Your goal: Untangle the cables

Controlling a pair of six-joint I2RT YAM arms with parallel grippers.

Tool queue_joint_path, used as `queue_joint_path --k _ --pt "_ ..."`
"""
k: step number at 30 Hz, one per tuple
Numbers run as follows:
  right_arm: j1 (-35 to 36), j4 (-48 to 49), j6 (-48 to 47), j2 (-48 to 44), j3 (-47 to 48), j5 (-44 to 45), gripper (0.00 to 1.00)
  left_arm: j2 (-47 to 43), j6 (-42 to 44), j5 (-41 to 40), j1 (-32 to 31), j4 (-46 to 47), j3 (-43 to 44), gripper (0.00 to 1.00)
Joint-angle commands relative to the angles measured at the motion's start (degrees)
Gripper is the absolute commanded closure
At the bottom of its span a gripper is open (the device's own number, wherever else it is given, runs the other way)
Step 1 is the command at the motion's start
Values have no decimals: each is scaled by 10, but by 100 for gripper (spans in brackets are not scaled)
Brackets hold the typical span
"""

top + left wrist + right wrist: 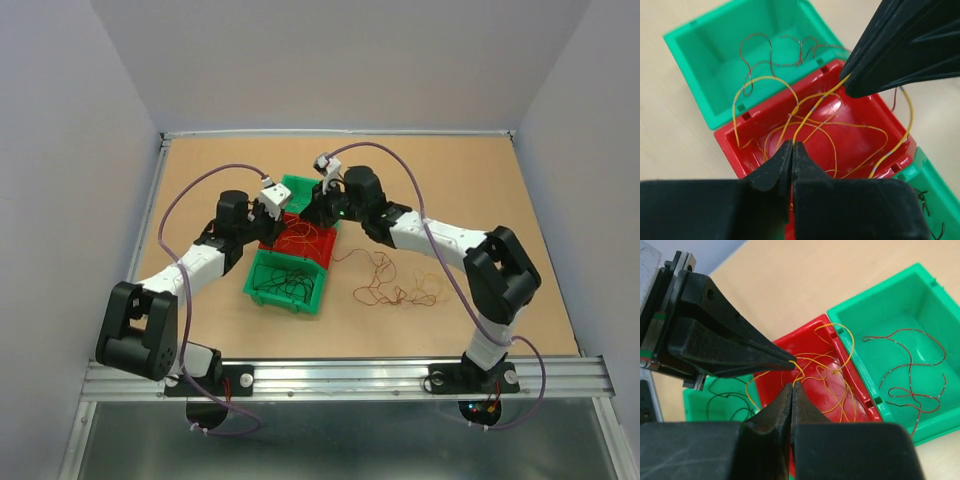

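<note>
Two tools meet over the red bin [300, 240]: the left tool [791, 145] and the right tool [791, 386] are each pressed together, pinching a yellow wire [812, 107] that rises from the yellow wires in that bin. Reddish wire [910, 375] lies in the far green bin [300, 190], dark wire [285, 280] in the near green bin [317, 297], and a loose tangle [395, 288] lies on the worktop [500, 200].

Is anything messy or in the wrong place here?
Yes. Some loose wires lie in a curly tangle on the table, outside the bins. One yellow wire also droops over the red bin rim.
</note>
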Motion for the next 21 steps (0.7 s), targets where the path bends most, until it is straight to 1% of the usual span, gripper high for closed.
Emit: queue_joint_path --k 1,2,4,5,7,8,12,15,18,21 --pt "24 45 -18 41 -8 57 99 23 12 8 1 -18 23 84" --pt "28 45 -19 48 -9 68 99 31 12 7 -1 -21 32 82" --pt "37 52 -19 78 -13 94 100 50 12 3 -3 -28 45 74" --pt "41 52 -20 88 -10 104 100 55 13 2 -3 -30 48 65" --pt "47 52 -20 109 -4 119 99 45 11 -8 -2 -28 49 55" --pt "52 51 -22 127 -2 135 100 25 10 -12 -2 -23 42 47" --pt "58 50 -21 150 -8 156 100 -39 7 -27 3 3 13 36" --pt "61 47 -21 157 -14 178 99 -71 0 -28 12 6 2 31" --pt "61 36 -26 169 -13 192 99 -80 -7 -21 25 3 3 29" --pt "61 33 -31 151 -19 210 99 -69 -14 -27 33 12 4 28"
